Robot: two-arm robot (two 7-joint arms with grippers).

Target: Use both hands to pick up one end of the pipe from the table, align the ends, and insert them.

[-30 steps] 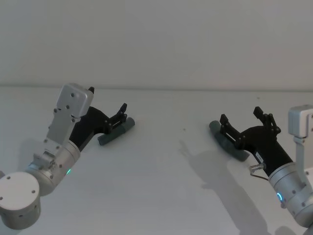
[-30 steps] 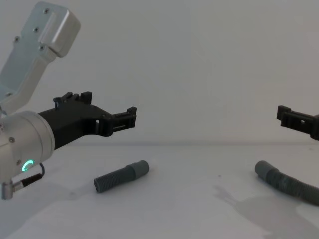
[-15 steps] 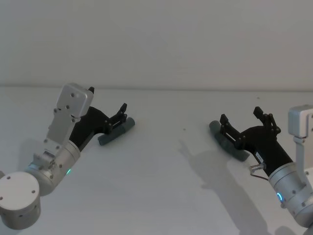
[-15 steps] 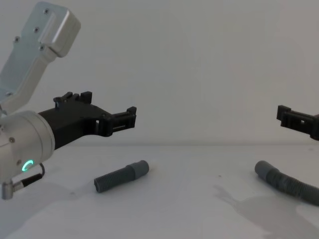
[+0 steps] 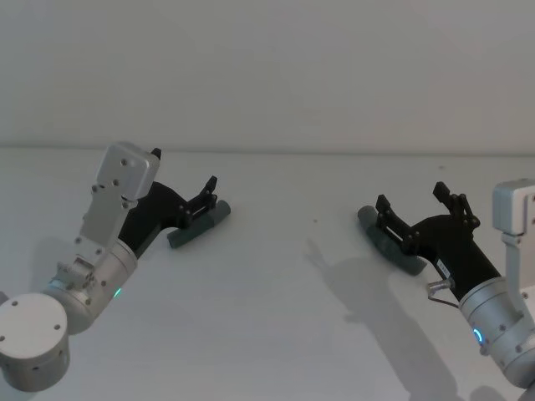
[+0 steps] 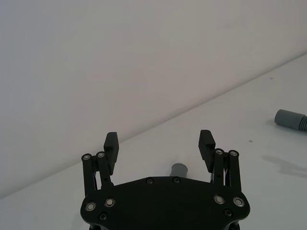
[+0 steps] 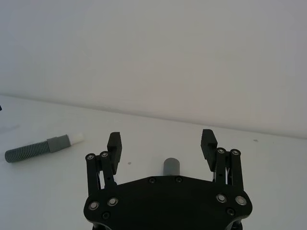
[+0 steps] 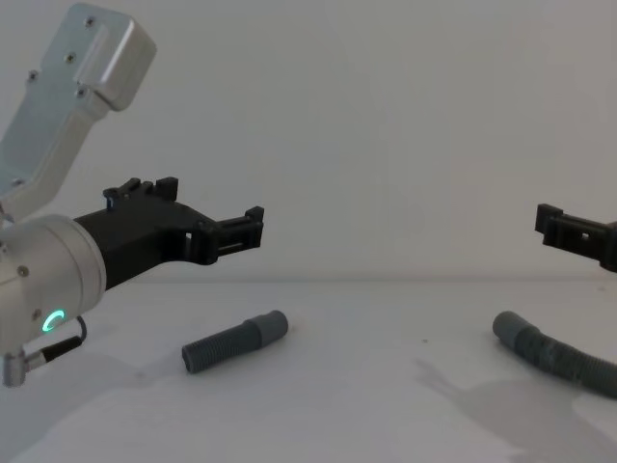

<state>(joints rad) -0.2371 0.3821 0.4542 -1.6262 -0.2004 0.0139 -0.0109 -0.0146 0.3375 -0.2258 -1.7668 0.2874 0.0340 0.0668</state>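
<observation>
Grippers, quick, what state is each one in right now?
Left gripper: open, empty, above the short hose piece.
Right gripper: open, empty, above the curved hose piece.

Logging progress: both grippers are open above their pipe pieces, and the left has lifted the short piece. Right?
No: the chest view shows the short piece lying on the table, not lifted. The left gripper and right gripper are indeed open above their pieces.
</observation>
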